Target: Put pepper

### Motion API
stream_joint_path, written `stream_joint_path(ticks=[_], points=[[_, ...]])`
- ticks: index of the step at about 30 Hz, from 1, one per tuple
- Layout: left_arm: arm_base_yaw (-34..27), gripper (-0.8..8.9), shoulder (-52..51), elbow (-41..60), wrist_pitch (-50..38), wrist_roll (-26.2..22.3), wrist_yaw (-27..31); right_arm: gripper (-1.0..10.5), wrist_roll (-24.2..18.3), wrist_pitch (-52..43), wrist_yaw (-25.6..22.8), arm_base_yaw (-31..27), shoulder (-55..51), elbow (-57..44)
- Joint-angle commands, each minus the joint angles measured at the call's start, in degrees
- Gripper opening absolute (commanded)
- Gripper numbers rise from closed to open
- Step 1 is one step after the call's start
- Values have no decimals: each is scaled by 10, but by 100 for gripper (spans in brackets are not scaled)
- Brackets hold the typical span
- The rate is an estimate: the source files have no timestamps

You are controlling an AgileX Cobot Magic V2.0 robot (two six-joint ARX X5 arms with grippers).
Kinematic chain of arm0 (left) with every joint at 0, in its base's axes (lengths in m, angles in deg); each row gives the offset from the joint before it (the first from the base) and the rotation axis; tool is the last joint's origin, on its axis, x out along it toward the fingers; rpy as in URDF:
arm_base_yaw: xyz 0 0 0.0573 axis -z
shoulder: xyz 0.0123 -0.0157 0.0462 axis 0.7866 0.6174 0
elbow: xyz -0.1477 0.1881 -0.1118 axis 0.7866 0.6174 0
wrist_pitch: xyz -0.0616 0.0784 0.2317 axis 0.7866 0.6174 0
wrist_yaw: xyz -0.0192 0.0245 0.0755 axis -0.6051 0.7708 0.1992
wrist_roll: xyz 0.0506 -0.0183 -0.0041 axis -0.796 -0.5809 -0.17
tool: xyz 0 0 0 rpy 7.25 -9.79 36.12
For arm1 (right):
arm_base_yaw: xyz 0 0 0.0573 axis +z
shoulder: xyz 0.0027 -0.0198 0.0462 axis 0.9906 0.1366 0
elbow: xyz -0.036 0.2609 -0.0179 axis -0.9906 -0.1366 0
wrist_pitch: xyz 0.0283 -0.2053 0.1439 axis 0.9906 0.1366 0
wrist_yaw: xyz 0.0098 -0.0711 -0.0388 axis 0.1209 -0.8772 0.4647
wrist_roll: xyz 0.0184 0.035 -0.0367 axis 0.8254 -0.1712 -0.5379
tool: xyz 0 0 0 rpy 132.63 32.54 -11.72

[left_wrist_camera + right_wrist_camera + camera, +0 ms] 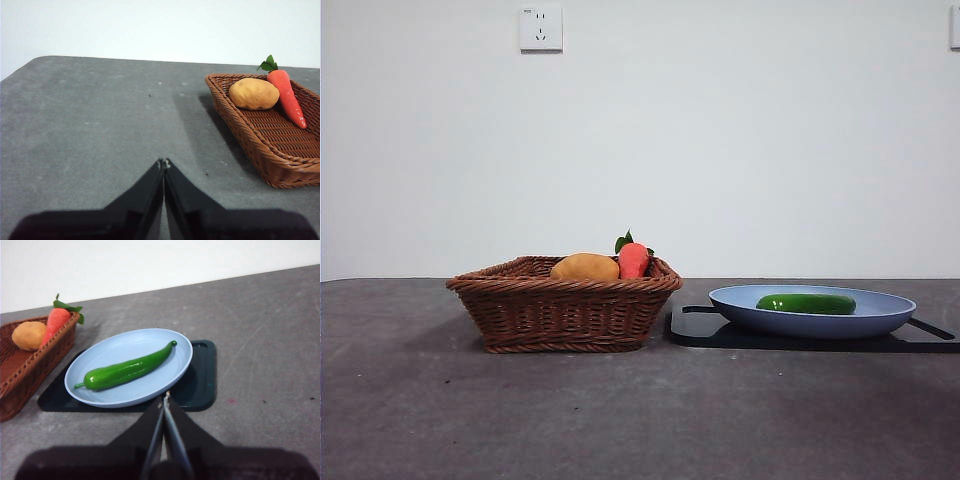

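I see pepper (125, 370) lying in blue plate (100, 357) on dark tray (202, 375) — beside basket (560, 310). Left gripper (163, 162) and right gripper (165, 399) — jaws pressed together, holding nothing.

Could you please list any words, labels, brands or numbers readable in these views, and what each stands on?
None: no readable text shows in any view.
The wall socket bears slots only, no legible marking.
The pepper, blue plate, dark tray and wicker basket carry no labels.
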Motion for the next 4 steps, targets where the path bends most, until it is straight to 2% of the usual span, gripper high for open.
stream_joint_path(ticks=[1, 4], points=[[-2, 8, -3, 6, -5, 5, -1, 11, 12, 5, -1, 1, -2, -3], [-2, 8, -3, 6, -5, 5, -1, 11, 12, 4, -2, 1, -2, -3]])
